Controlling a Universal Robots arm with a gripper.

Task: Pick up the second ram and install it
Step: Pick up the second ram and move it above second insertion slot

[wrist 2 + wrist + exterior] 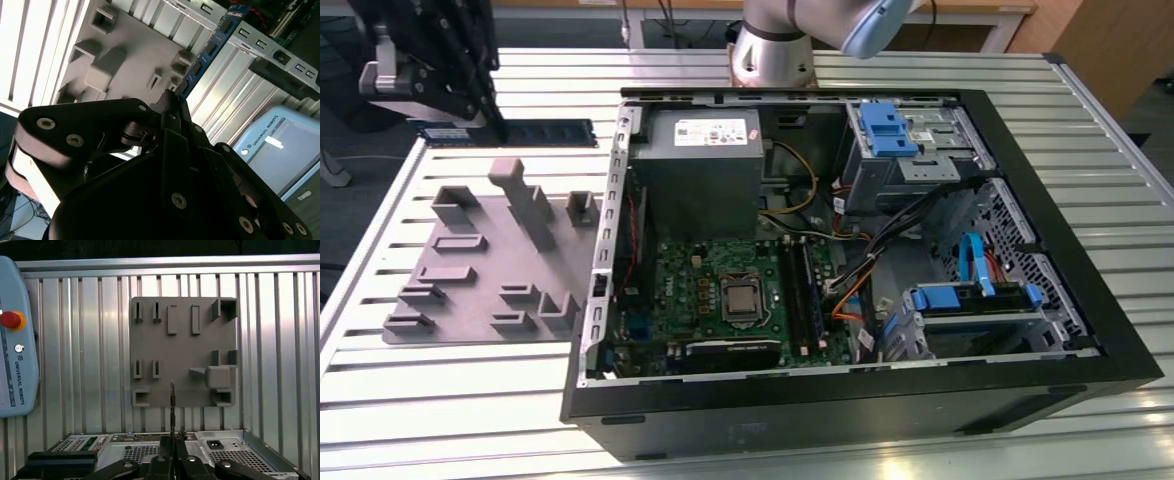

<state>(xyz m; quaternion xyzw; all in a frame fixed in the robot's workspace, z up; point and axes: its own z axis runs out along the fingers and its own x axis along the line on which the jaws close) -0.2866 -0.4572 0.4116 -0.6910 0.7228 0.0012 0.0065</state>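
I see a ribbed metal table (480,400) carrying everything: the grey plastic tray (467,270) lies flat on it towards the exterior view's left, just beside the open computer case (881,420), which also rests directly on the slats

Grey tray (467,265), flat on the slatted table (480,385), with upright blocks and slot holders; lies beyond the jaws in the first wrist view (182,350).
Open PC case (854,260), black frame, just beside the tray and off to one side of the jaws.
Inside the case: grey power supply (700,165); green motherboard (734,295) with CPU socket (742,300); blue drive brackets (894,130); orange, yellow and black cables (854,285).
Pale blue pendant (15,340) with red button (10,320), on the table, well apart from the jaws.
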